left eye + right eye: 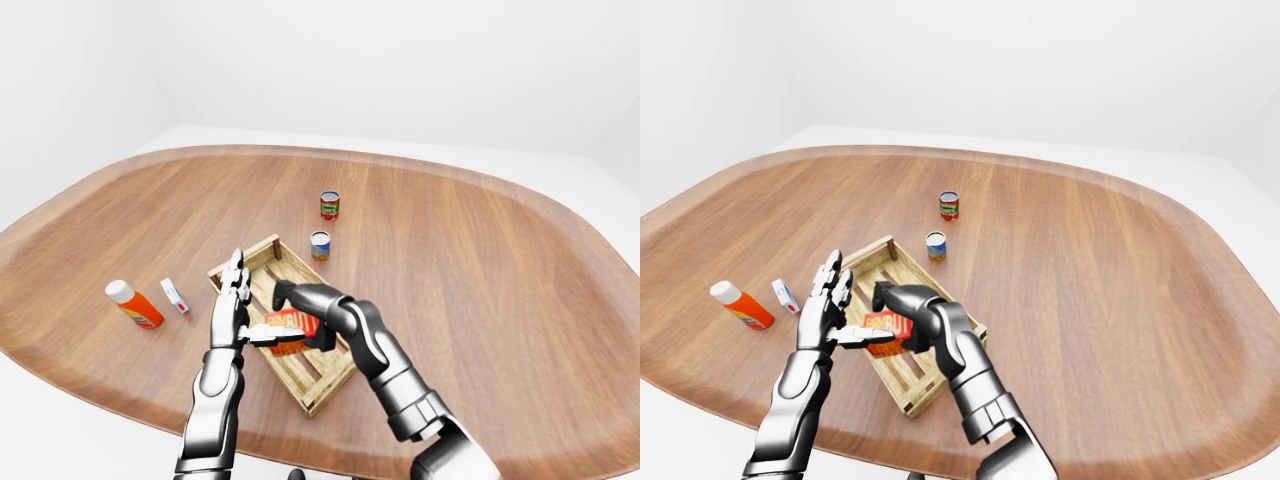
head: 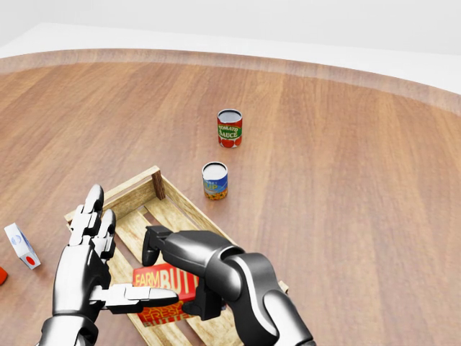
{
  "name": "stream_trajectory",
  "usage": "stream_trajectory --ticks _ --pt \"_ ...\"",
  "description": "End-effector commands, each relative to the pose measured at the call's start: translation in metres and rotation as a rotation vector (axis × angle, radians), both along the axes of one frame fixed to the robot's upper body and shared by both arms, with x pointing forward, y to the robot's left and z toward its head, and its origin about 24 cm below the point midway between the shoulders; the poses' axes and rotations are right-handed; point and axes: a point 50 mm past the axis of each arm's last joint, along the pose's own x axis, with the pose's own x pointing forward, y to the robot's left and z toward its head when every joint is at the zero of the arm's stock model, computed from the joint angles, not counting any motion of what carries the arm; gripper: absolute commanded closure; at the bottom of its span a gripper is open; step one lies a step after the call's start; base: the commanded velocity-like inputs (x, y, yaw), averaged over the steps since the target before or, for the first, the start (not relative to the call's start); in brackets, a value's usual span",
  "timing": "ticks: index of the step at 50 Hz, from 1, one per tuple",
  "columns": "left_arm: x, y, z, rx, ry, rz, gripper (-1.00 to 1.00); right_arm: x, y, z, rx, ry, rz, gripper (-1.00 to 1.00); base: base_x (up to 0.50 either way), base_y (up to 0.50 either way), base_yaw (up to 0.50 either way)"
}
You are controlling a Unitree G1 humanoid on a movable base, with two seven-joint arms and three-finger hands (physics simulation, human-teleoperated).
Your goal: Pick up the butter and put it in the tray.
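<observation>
In the left-eye view, the red rectangular butter pack with white lettering (image 1: 288, 331) sits over the slatted wooden tray (image 1: 262, 252) on the oval wooden table (image 1: 480, 260), held by the right hand alone, so the pick-up looks done and what is left is to set it down on the slats and let go. Outside the tray stand a red-labelled tomato sauce can (image 1: 329, 205) and a blue-labelled can (image 1: 320, 245), and off to the view's left lie an orange bottle with a white cap (image 1: 133, 304) and a small white carton (image 1: 174, 295); nothing but the butter is within the tray's walls. In the head view, the right hand (image 2: 189, 261) curls over the pack's right end, its dark fingers (image 2: 153, 242) clamped on it, while the left hand (image 2: 88, 274) stands open with fingers spread upward and its thumb (image 2: 137, 295) stretched flat along the pack's lower edge. The pack seems tilted, low over the slats; whether it touches them I cannot tell. In the right-eye view, the tray's lower slats (image 1: 908, 385) show bare, with the pack just above the middle of the tray.
</observation>
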Motion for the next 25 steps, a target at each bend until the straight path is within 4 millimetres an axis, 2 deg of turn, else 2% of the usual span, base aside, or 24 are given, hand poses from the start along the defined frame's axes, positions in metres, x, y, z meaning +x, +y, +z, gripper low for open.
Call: stream_trajectory --ticks 1,25 --pt "0.000 0.000 0.001 0.000 0.000 0.000 -1.00 0.006 -0.003 -0.004 0.033 -0.007 -0.020 1.00 0.00 0.00 0.00" --pt "0.000 0.000 0.001 -0.002 0.000 -0.001 -1.00 0.017 -0.009 -0.029 -0.007 -0.021 -0.083 1.00 0.00 0.00 0.00"
